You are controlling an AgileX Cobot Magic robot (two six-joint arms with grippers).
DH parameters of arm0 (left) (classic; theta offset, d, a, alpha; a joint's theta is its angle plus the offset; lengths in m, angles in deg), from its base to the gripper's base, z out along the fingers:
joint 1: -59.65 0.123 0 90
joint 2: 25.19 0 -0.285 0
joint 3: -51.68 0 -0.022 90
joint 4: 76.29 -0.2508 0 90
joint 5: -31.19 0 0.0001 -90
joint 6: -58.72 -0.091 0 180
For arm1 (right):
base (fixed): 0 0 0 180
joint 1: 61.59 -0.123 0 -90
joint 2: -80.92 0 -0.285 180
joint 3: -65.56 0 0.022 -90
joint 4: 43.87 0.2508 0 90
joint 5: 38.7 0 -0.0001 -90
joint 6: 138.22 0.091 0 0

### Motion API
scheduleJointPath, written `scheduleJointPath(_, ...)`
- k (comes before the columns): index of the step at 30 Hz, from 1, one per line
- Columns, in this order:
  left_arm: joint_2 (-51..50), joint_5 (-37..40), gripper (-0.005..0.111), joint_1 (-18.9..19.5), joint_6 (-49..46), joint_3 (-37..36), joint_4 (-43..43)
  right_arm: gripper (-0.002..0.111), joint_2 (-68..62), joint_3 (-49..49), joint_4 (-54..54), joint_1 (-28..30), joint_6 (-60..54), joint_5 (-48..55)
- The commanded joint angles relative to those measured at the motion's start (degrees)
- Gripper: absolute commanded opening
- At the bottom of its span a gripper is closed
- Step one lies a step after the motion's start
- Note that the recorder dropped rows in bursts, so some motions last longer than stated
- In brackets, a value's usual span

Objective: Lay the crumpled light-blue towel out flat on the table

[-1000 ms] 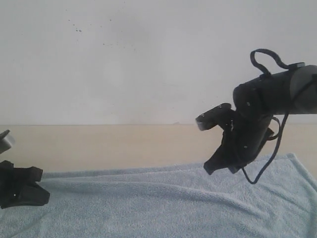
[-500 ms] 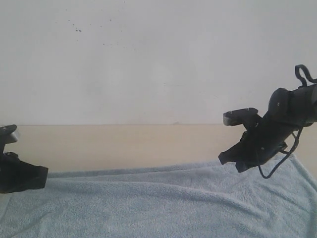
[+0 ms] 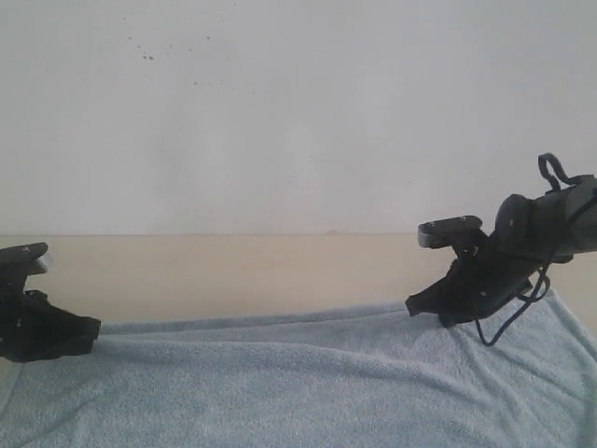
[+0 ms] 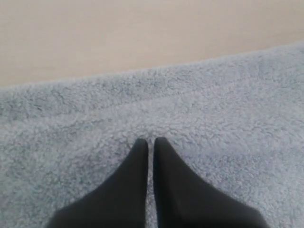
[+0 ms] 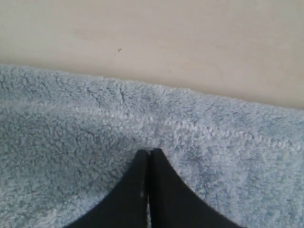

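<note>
Light-blue towel (image 3: 298,383) lies spread over the near part of the beige table (image 3: 233,271) in the exterior view, cut off by the frame below and at both sides. The left gripper (image 3: 91,329) sits at its far-left edge and the right gripper (image 3: 412,306) hangs low over its far right edge; both are dark silhouettes, their jaws unreadable here.

In the left wrist view, the left gripper (image 4: 149,141) is pressed together, tips down on the towel (image 4: 213,118), bare table (image 4: 142,33) beyond. Whether cloth is pinched cannot be told.

In the right wrist view, the right gripper (image 5: 149,152) is likewise pressed together over the towel (image 5: 71,142) near its hem, table (image 5: 166,38) beyond.
</note>
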Motion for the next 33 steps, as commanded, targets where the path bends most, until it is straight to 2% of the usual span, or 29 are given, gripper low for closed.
scheduleJointPath(1,-2.5,-0.4,0.004,-0.4,-5.0,0.3,3.3,0.0,-1.3,-0.1,-0.1,0.2,0.2,-1.9)
scheduleJointPath(8,-5.7,-3.4,0.004,-0.4,-7.7,1.1,3.6,0.0,-1.3,-0.1,-0.1,0.2,0.2,-4.5)
scheduleJointPath(15,-7.3,-2.8,0.004,-0.4,-7.7,5.8,3.6,0.0,-1.3,-0.1,-0.1,0.2,0.1,-6.4)
scheduleJointPath(22,-7.3,-2.5,0.004,-0.4,-7.7,7.1,3.1,0.0,-1.3,-0.1,-0.2,0.2,0.1,-7.6)
scheduleJointPath(27,-6.7,3.1,0.004,-0.4,-9.8,7.1,3.8,0.0,0.8,-0.1,-0.2,0.2,0.1,-11.9)
scheduleJointPath(31,-5.7,13.3,0.004,-0.4,-14.5,8.4,4.2,0.0,3.6,-0.1,-0.4,0.2,0.5,-13.7)
scheduleJointPath(33,-5.0,13.9,0.004,-0.4,-17.4,8.6,6.0,0.0,4.5,-0.1,-1.2,0.7,0.4,-13.7)
